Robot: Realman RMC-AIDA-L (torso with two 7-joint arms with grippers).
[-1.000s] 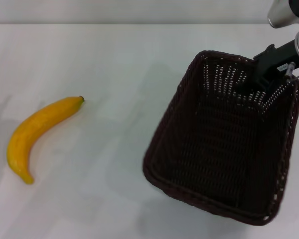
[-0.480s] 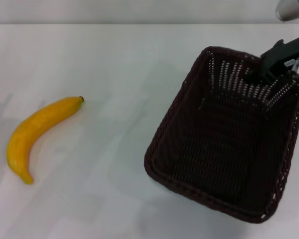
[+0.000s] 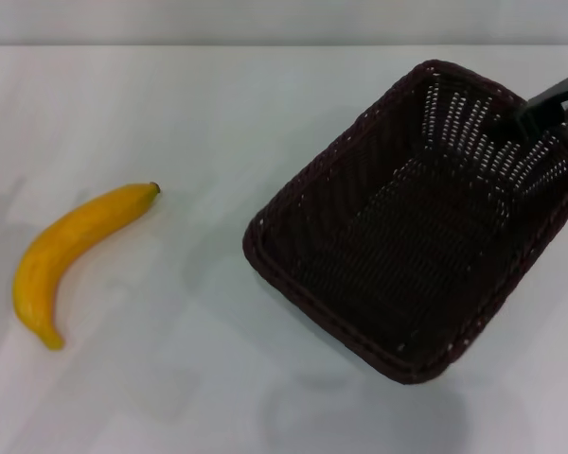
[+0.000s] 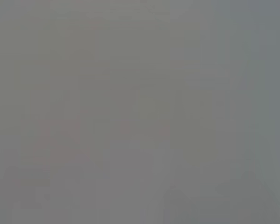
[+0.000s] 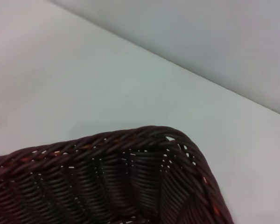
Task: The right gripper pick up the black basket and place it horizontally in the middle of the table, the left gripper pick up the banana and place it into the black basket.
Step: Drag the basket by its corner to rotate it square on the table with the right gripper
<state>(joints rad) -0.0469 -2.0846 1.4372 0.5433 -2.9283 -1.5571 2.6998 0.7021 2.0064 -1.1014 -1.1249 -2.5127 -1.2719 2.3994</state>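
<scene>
Wicker black basket (image 3: 412,222) long axis diagonal, near-left to far-right.

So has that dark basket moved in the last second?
Yes. The black basket has swung round, its near end now closer to the unmoved banana, right gripper at its far rim.

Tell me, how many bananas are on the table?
1. The banana lies alone on the left part of the white table, well apart from the black basket, which looks empty inside. No other banana shows in any view.
</scene>
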